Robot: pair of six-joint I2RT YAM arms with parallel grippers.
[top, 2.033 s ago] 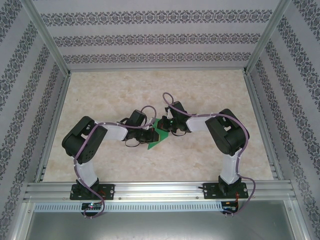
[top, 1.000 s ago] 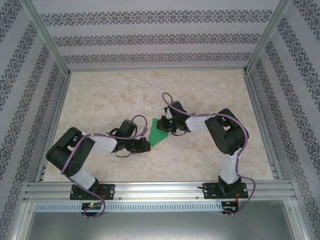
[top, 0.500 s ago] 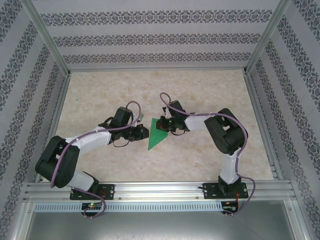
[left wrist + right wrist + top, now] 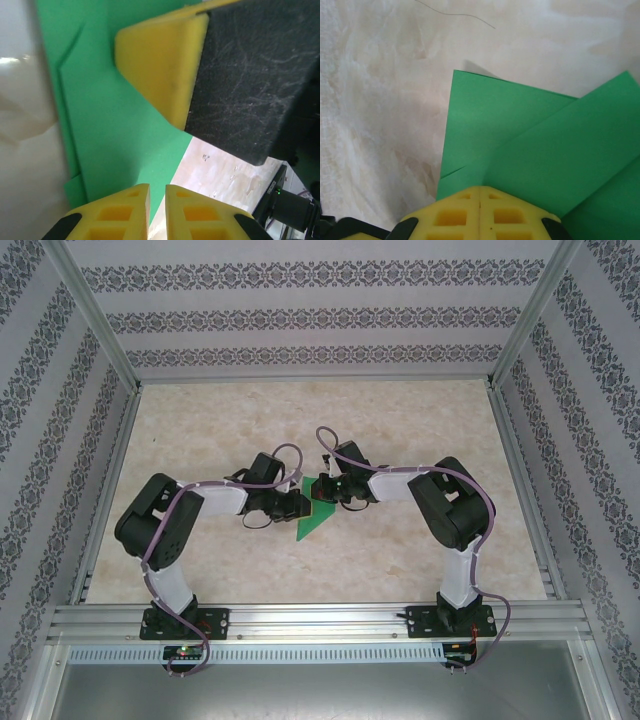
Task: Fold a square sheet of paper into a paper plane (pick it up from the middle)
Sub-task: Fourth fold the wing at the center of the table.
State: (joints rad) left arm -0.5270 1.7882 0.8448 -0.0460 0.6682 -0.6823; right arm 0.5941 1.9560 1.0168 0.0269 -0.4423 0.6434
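The square sheet of paper (image 4: 312, 523) is bright green and folded into a pointed wedge, lying mid-table with its tip toward the near left. In the right wrist view the paper (image 4: 520, 130) shows overlapping flaps and creases. My right gripper (image 4: 325, 490) is shut, and its tips (image 4: 480, 190) rest on the paper's far end. My left gripper (image 4: 298, 505) is at the paper's left edge. Its jaws (image 4: 157, 192) stand a narrow gap apart over the edge of the paper (image 4: 115, 130). The right gripper's yellow finger (image 4: 160, 65) lies on the sheet just ahead.
The marble-look table (image 4: 250, 430) is fenced by aluminium rails, with a front rail (image 4: 320, 618) by the arm bases and patterned walls (image 4: 300, 320) behind. Both arms' elbows jut outward at left (image 4: 165, 520) and right (image 4: 450, 505).
The left arm swung out to the left, then came back in against the paper's left edge, and its jaws have parted slightly. The right gripper and the paper have hardly moved.
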